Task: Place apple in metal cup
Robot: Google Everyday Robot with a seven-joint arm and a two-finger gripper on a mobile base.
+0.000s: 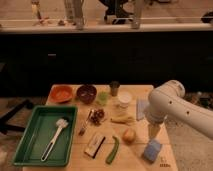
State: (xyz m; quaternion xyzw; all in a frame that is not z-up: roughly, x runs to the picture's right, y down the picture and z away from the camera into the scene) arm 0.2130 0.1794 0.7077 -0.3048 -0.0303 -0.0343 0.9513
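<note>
The apple [129, 135], small, round and yellow-orange, lies on the wooden table [134, 160] toward the front right. The metal cup [114, 88], dark grey and cylindrical, stands at the table's back edge near the middle. My gripper [151, 133] hangs from the white arm [167, 102] at the right, pointing down, just right of the apple and well above the table. It is well forward and right of the metal cup.
A green tray [30, 145] with a white brush [56, 134] fills the left. An orange bowl [62, 93], a dark bowl [86, 92], a small green cup [102, 97] and a white cup [123, 98] line the back. A banana [122, 119], a green vegetable [112, 149], a blue sponge [152, 149] and a snack bar [95, 144] lie nearby.
</note>
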